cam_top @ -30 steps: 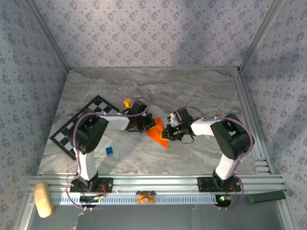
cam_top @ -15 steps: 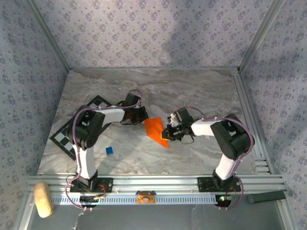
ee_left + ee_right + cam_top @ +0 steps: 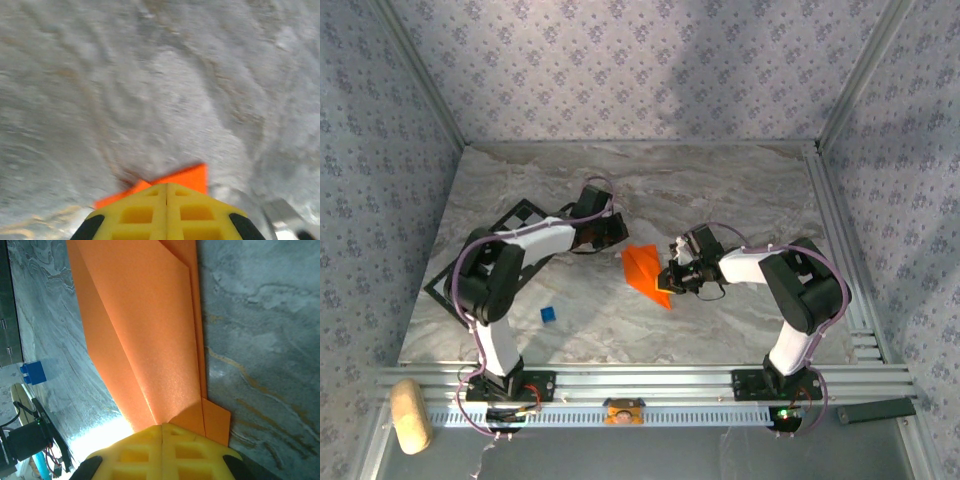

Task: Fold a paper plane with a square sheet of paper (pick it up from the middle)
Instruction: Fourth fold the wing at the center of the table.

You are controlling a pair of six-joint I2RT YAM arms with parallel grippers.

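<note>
I have the orange paper [image 3: 643, 270] lying on the marble counter [image 3: 720, 190] to the right of the checkered board [image 3: 520, 214] and well apart from it. It is already folded into a wedge whose point faces away from the board, towards the arm bases. The right tool [image 3: 670, 277] sits on the side of the paper away from the board. In the right wrist view its yellow fingers [image 3: 135, 457] are pressed together on the paper's edge, so that tool is clamped on the paper. That view also shows overlapping layers, a long diagonal crease and a small flap corner right beside the fingertips. The left tool [image 3: 612, 232] hangs just off the board's far right side, between the board and the paper, and from above it looks clear of the sheet. In the left wrist view its fingers meet along one seam with nothing between them, so I read it as closed and empty. A blurred orange strip shows just beyond those fingertips, and I cannot tell whether it touches them. A small blue cube [image 3: 549, 314] rests on the counter near the board's near right edge, on the base side.
</note>
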